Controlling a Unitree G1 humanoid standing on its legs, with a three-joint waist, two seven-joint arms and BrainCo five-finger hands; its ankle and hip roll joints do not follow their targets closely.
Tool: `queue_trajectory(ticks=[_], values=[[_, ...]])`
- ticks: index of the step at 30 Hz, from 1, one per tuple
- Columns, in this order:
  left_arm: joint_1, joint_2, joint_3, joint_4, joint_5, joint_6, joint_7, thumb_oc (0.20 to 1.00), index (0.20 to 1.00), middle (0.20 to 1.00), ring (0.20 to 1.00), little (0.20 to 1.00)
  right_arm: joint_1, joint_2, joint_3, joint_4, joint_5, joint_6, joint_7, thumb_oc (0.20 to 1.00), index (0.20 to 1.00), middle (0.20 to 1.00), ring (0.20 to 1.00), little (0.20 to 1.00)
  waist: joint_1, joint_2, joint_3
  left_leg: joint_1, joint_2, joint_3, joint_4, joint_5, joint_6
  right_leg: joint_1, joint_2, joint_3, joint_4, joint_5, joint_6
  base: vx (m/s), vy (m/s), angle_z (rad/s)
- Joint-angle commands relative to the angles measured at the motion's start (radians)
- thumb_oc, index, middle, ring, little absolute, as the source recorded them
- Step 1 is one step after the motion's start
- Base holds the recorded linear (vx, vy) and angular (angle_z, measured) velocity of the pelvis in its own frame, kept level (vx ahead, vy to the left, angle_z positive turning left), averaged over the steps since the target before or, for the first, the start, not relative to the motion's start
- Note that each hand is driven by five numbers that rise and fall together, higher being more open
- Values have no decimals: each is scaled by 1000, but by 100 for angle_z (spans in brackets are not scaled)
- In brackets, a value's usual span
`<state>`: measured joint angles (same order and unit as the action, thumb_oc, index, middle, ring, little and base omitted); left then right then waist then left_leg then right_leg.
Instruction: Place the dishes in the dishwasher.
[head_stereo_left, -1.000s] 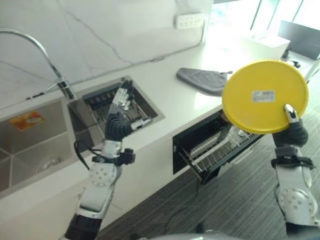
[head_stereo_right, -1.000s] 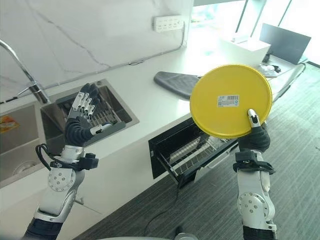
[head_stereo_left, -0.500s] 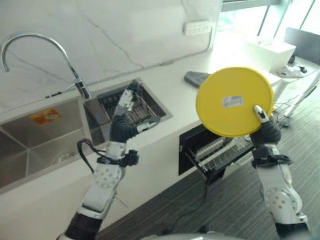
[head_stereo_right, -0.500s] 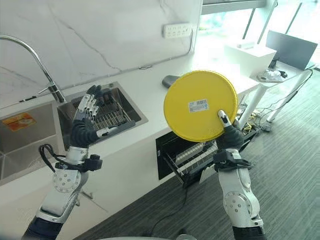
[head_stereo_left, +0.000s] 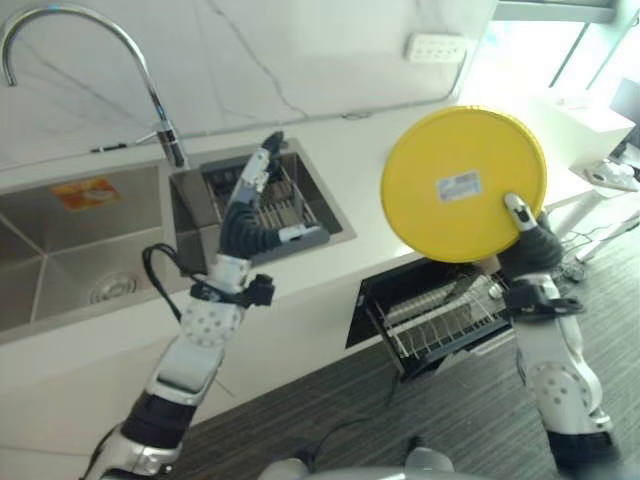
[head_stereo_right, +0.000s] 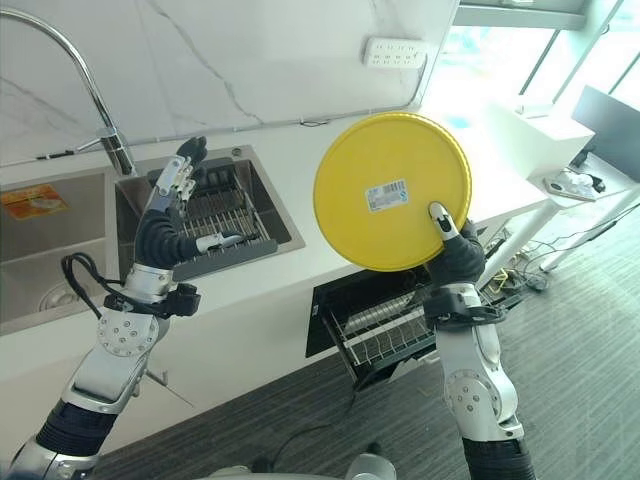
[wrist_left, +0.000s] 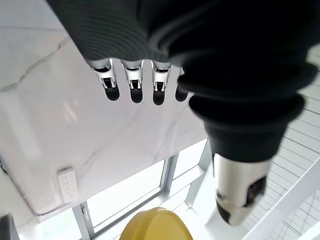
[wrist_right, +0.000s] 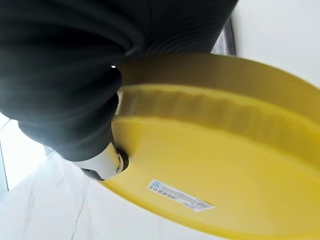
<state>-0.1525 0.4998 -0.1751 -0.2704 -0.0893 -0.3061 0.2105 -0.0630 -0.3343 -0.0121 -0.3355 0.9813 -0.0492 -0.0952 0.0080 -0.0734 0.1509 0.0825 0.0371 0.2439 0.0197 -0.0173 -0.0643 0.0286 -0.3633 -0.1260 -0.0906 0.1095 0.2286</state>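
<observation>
Gripping yellow plate (head_stereo_right: 392, 190) upright (underside showing): right hand (head_stereo_right: 455, 258), above dishwasher rack (head_stereo_right: 385, 332).

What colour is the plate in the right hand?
Yellow, with a small white label on its underside. The plate, pinched by the right hand, shows best in the right eye view.

White counter (head_stereo_right: 330, 215) with inset steel sink (head_stereo_right: 40, 250) and rack basin (head_stereo_right: 215, 215).
</observation>
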Motion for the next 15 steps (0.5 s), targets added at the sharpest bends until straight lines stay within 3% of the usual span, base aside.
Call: queue_trajectory(ticks=[1,2,3,4,6,7,8,9,10,12,15], values=[[-23,3,24,-70,14,-46,-20,1000,1000,1000,1000,1000,-48,13,-70,-139,-20,-92,8,200,200,200,200,200,-50,12,-33,31,103,-113,-4,-84,6,20,92,71,7,33,-36,-36,-494,-14],[-21,7,26,-73,15,-47,-18,1000,1000,1000,1000,1000,-44,12,-74,-144,-21,-94,11,200,200,200,200,200,-49,12,-33,25,121,-127,3,-86,-2,20,100,79,16,17,-34,-126,-803,7],[-7,14,36,-82,19,-47,-2,1000,1000,1000,1000,1000,-50,-5,-82,-140,-5,-99,19,200,200,200,200,200,-42,8,-32,11,170,-136,15,-78,-22,23,121,68,12,-20,-26,-127,-720,32],[-5,15,37,-84,19,-44,3,1000,1000,1000,1000,1000,-56,-9,-81,-137,-4,-99,15,200,200,200,200,200,-39,7,-33,8,182,-137,12,-74,-27,24,129,68,6,-27,-27,-154,-871,31],[21,19,41,-91,18,-32,43,1000,1000,1000,1000,1000,-89,-31,-68,-128,16,-63,-20,200,200,200,200,200,-33,8,-42,11,230,-125,-16,-36,-48,15,171,75,3,-53,-49,-125,-702,5],[55,4,51,-98,-21,-31,51,1000,1000,1000,1000,1000,-87,-49,-68,-140,-8,-44,-54,200,200,200,200,200,-33,10,-42,-19,267,-72,-19,17,-68,25,214,47,3,-80,-88,-124,-595,-1],[57,0,51,-94,-23,-36,44,1000,1000,1000,1000,1000,-82,-49,-70,-140,-14,-46,-57,200,200,200,200,200,-36,11,-40,-25,270,-53,-12,22,-70,28,216,32,3,-82,-91,-156,-566,4],[61,-13,48,-80,-26,-56,8,1000,1000,1000,1000,1000,-60,-48,-84,-141,-48,-62,-65,200,200,200,200,200,-48,12,-37,-42,270,15,-1,34,-72,34,218,-25,3,-89,-100,-165,-218,64],[79,-18,46,-67,-48,-68,-25,1000,1000,1000,1000,1000,-16,-61,-115,-142,-112,-102,-56,200,200,200,200,200,-77,38,-32,-48,235,92,-72,72,-70,37,208,-119,3,-96,-96,-151,-169,110],[86,-16,45,-60,-47,-72,-23,1000,1000,1000,1000,1000,-15,-65,-119,-136,-127,-103,-52,200,200,200,200,200,-84,48,-33,-37,243,95,-99,89,-76,38,210,-123,3,-99,-98,-54,82,137],[99,-8,38,-29,-16,-64,30,1000,1000,1000,1000,1000,-30,-73,-113,-117,-153,-81,-37,200,200,200,200,200,-80,61,-42,-26,221,31,-107,72,-72,41,212,-99,3,-108,-100,44,221,-2]])
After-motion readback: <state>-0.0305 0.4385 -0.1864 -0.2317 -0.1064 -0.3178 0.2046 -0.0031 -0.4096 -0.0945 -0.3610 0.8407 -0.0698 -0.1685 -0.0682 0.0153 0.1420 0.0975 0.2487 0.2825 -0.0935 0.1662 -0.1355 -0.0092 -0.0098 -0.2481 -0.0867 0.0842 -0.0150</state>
